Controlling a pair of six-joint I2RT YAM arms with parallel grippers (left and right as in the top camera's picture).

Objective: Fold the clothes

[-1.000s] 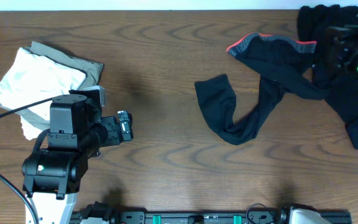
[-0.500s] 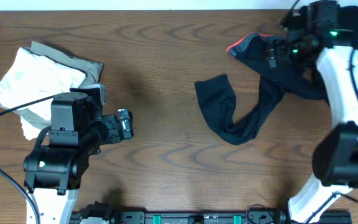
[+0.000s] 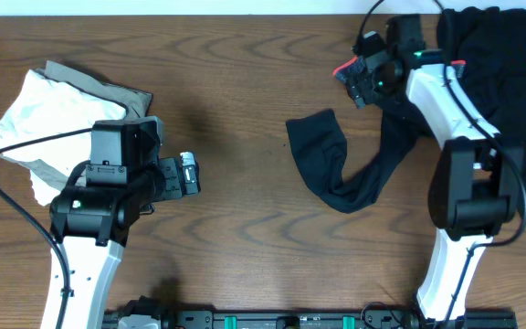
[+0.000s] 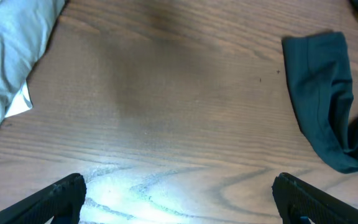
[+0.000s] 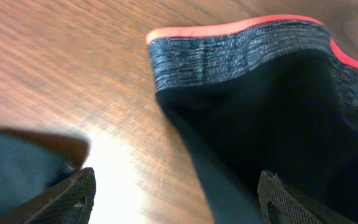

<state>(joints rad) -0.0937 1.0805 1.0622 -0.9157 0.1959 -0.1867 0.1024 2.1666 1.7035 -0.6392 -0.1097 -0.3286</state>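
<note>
A robotics lab bench: a left arm point(image 3: 88, 215) and right arm point(image 3: 468, 196), white and black, rise from a black mounting rail point(image 3: 290, 321) at the near edge of a wood-grain table point(image 3: 245, 110)

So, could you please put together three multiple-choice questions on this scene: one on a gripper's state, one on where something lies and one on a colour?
1. The left gripper is:
A. shut on a garment
B. open over bare table
C. shut on nothing

2. The leggings' waistband lies:
A. below the left gripper
B. draped off the table's edge
C. just below the right gripper

3. The waistband's edge trim is:
A. coral red
B. blue
C. yellow

Answers:
1 B: its fingers stand wide apart with only wood between them.
2 C: the right wrist view looks down on the waistband at close range.
3 A: a red line borders the grey band.
</note>
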